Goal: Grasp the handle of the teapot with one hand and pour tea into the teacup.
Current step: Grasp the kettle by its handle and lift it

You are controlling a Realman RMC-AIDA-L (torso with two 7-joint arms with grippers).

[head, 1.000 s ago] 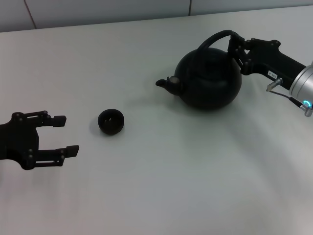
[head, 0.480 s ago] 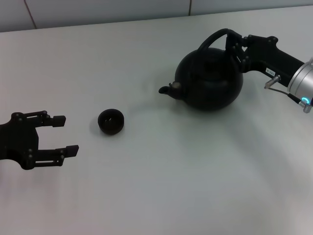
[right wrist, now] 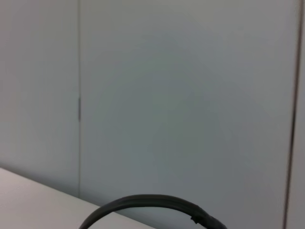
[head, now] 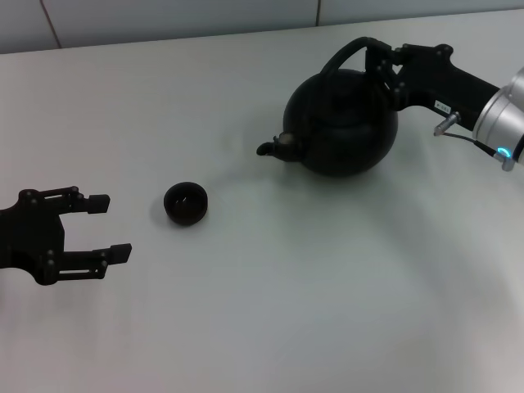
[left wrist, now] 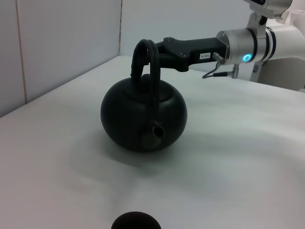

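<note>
The right gripper (head: pixel 383 74) clamps the thick black arched handle (head: pixel 350 54), so the round matte-black teapot (head: pixel 341 123) hangs spout-first toward the small dark teacup (head: pixel 186 203). The left gripper (head: pixel 105 225) waits nearby, fingers open.

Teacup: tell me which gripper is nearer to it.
Left. The left gripper hangs open just beside the teacup; the right gripper is far across the table, clamped on the teapot's handle.

A lab: bare white table (head: pixel 270 311), plain panelled wall (right wrist: pixel 181 105).

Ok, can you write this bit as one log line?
right gripper: shut on handle | teapot: spout toward teacup | left gripper: open, idle
</note>
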